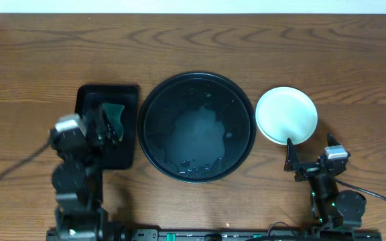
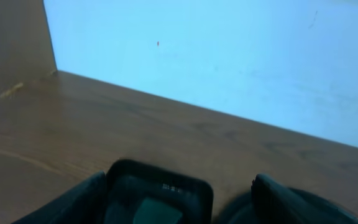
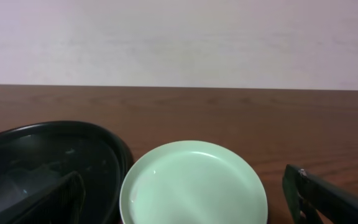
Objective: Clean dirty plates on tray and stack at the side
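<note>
The large round black tray (image 1: 196,127) sits mid-table, wet and glossy, with no plate on it. It also shows in the right wrist view (image 3: 48,155). A pale aqua plate (image 1: 287,115) lies on the table right of the tray and is seen close in the right wrist view (image 3: 194,186). Anything under it is hidden. My right gripper (image 1: 309,152) is open and empty, just in front of that plate, with its fingers wide apart in its own view (image 3: 182,177). My left gripper (image 1: 107,131) is open over the small rectangular tray, with nothing between its fingers (image 2: 180,182).
A small rectangular black tray (image 1: 107,100) stands left of the round tray and holds a green sponge (image 1: 114,112). Both show in the left wrist view, the tray (image 2: 160,180) and the sponge (image 2: 157,213). A pale wall (image 3: 179,37) runs behind the table's far edge.
</note>
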Tool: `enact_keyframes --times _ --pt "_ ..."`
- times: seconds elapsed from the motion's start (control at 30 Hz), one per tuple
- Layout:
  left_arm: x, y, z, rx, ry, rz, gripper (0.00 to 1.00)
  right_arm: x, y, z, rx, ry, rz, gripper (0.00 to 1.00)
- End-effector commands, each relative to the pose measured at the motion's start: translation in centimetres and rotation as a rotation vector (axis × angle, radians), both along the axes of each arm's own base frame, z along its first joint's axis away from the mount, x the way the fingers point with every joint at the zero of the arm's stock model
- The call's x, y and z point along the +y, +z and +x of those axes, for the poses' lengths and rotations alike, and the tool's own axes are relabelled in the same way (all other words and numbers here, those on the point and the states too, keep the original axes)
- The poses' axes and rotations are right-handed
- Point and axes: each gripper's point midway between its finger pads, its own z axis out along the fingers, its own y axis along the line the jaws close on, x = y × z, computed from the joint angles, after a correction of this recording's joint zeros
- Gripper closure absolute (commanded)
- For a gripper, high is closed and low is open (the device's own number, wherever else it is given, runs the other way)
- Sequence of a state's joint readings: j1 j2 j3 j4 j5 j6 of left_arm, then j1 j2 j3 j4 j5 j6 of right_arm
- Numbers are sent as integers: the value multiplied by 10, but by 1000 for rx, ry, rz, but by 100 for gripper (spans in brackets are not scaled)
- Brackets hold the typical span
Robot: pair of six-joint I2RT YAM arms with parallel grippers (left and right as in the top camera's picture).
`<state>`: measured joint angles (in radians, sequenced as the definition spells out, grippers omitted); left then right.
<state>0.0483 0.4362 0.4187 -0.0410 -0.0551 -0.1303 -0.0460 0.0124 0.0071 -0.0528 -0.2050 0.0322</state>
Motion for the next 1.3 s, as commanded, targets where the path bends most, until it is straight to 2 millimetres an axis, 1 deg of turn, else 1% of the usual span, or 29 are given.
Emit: enact_keyframes --times 0.0,0.13,0.23,0.47,0.53,0.57,0.67,0.77,1.27 --pt "-2 -25 -10 -40 -5 8 26 1 0 0 -2 3 -4 1" --pt "-2 -53 -17 -36 -4 9 26 1 0 0 -2 3 -4 1" --pt "-2 -70 -19 -31 -1 9 26 1 0 0 -2 3 -4 1" --pt "-2 -98 -22 -27 -1 9 26 1 0 0 -2 3 -4 1" --pt "-1 -111 -25 22 2 8 26 1 0 0 -2 3 -4 1" --pt "-1 -113 -26 30 1 11 26 1 0 0 -2 3 -4 1" --pt "-2 -108 -26 9 -1 11 26 1 0 0 -2 3 -4 1" --pt "-2 -108 -26 8 0 12 26 1 0 0 -2 3 -4 1" --pt "-2 -116 -25 45 -1 10 26 1 0 0 -2 3 -4 1"
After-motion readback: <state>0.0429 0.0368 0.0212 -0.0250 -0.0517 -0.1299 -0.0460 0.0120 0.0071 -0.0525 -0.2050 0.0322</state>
